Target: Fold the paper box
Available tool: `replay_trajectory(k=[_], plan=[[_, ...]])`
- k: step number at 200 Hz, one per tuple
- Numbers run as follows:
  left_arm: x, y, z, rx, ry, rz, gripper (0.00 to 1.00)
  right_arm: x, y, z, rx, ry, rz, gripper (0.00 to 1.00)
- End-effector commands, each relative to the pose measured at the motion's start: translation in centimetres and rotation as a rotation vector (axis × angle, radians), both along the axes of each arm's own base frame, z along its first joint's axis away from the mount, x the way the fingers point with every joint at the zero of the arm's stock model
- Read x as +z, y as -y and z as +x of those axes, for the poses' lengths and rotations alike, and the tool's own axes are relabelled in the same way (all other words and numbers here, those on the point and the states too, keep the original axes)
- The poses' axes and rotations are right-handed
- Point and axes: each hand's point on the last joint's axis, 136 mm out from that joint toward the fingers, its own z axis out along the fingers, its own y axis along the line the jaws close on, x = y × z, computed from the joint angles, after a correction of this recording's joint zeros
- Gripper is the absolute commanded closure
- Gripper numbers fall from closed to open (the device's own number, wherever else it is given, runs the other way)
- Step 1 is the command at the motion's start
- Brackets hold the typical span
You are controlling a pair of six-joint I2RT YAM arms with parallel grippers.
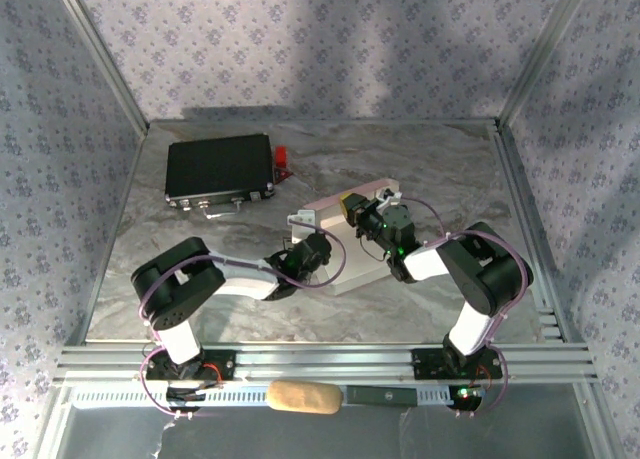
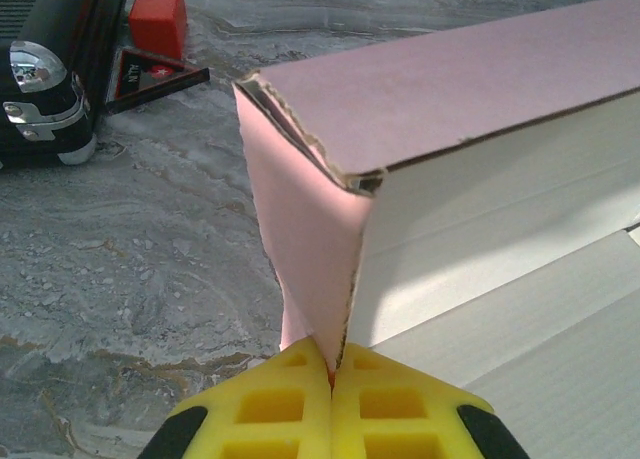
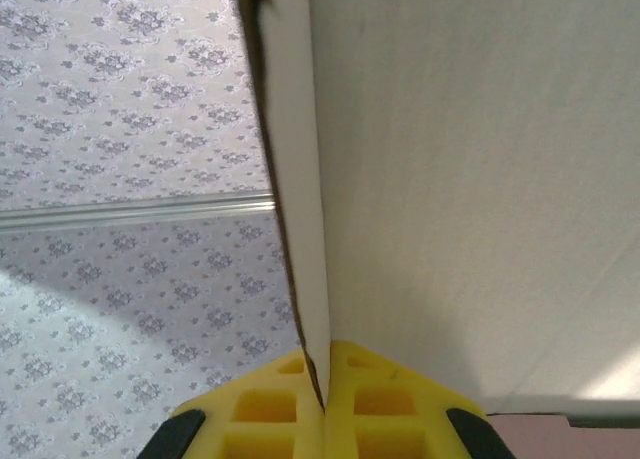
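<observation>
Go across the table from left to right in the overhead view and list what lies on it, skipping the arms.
black case → red block → paper box

Top view: paper box [image 1: 325, 217] mostly covered by left arm [image 1: 300, 257] and right arm [image 1: 395, 229], outline unreadable. Left wrist: black case [image 2: 55, 49] cut by left and top edges, red block [image 2: 157, 17] clipped at top, label [image 2: 150, 76] print too blurred. Right wrist: box runs off top and right.
</observation>
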Motion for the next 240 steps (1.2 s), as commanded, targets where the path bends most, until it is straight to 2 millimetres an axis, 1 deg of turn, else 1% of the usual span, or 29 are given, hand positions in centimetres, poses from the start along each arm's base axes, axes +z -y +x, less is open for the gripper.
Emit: replay_trajectory(k=[1, 40, 57, 83, 123, 130, 137, 157, 190, 215, 229, 240], plan=[[-0.9, 1.0, 0.3, -0.026, -0.029, -0.001, 0.91, -2.1, -2.1, -2.5, 0.119, -0.062, -0.022, 1.0], [-1.4, 0.9, 0.5, -0.013, -0.038, 0.007, 0.85, -2.2, -2.0, -2.4, 0.116, -0.064, -0.021, 1.0], [-1.9, 0.7, 0.6, -0.008, -0.048, 0.01, 0.83, -1.9, -2.0, -2.3, 0.115, -0.058, -0.017, 1.0], [-2.2, 0.9, 0.9, -0.017, -0.055, -0.006, 0.84, -1.9, -2.1, -2.3, 0.119, -0.059, -0.018, 1.0], [-2.9, 1.2, 1.3, -0.016, -0.073, -0.004, 0.83, -2.0, -2.0, -2.1, 0.115, -0.065, -0.016, 1.0], [-3.1, 1.2, 1.3, -0.015, -0.078, -0.002, 0.84, -2.0, -2.1, -2.1, 0.115, -0.064, -0.015, 1.0], [-3.2, 1.2, 1.3, -0.015, -0.078, -0.002, 0.87, -1.8, -2.1, -2.0, 0.116, -0.062, -0.013, 1.0], [-3.4, 1.2, 1.4, -0.008, -0.076, -0.009, 1.0, -1.9, -2.1, -2.0, 0.114, -0.066, -0.013, 1.0], [-3.4, 0.9, 1.6, 0.029, -0.076, -0.003, 1.0, -2.1, -1.9, -2.0, 0.11, -0.075, -0.02, 1.0], [-3.5, -0.4, 1.7, 0.114, -0.094, 0.024, 1.0, -2.4, -1.6, -2.0, 0.096, -0.087, -0.024, 1.0], [-3.6, -1.0, 1.5, 0.151, -0.105, 0.043, 1.0, -2.3, -1.3, -2.1, 0.09, -0.08, -0.033, 1.0], [-3.6, -1.4, 1.4, 0.164, -0.108, 0.051, 1.0, -2.1, -1.1, -2.1, 0.086, -0.078, -0.053, 0.92]])
